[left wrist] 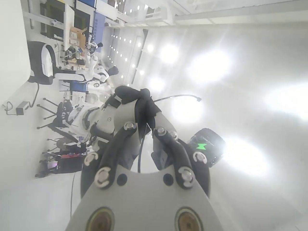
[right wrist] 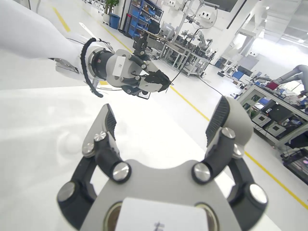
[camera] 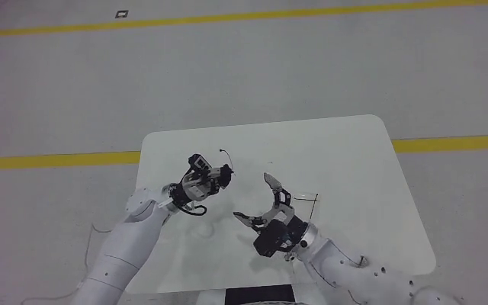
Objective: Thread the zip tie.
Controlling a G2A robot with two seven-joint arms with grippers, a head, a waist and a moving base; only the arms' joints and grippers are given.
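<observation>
Nearest the robot, above the tabletop [camera: 343,152], the right tool [camera: 252,196] hangs spread, empty; at its 10 o'clock the left tool [camera: 226,174] pinches the zip tie [camera: 228,158], one end free. Threading looks unstarted: next, catch that end precisely.

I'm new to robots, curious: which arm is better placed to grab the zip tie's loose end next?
Probably the right arm: its jaws stand open and empty facing the zip tie, while the left arm's are shut on it.
</observation>
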